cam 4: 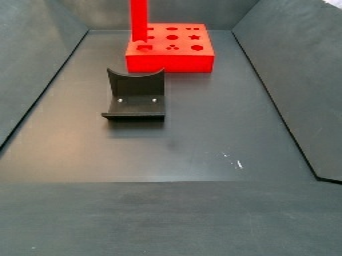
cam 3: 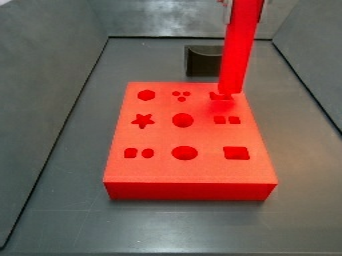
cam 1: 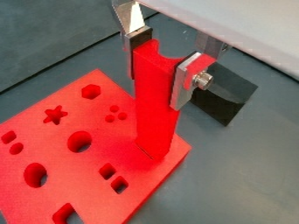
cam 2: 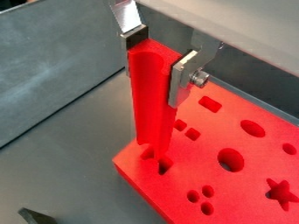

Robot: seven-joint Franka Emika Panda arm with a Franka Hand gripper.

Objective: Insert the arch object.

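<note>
Wrist views, gripper (cam 1: pixel 163 59): stood over the board's corner, closed on the tall red bar (cam 1: pixel 152 101).
Fingers (cam 1: pixel 187 83): narrowly set, both pads pressed against the bar's upper sides.
Tall red bar: upright, its foot on the board (cam 3: pixel 187 187) at about 1 o'clock from the board's centre in a side view.
Arch object (cam 3: pixel 221 98): the tall red bar itself, its foot at a cutout; seating could not be told.
Dark grey block (cam 4: pixel 134 95): on the worktop (cam 4: pixel 201 185), apart from the board, at 12 o'clock beyond it in a side view.
</note>
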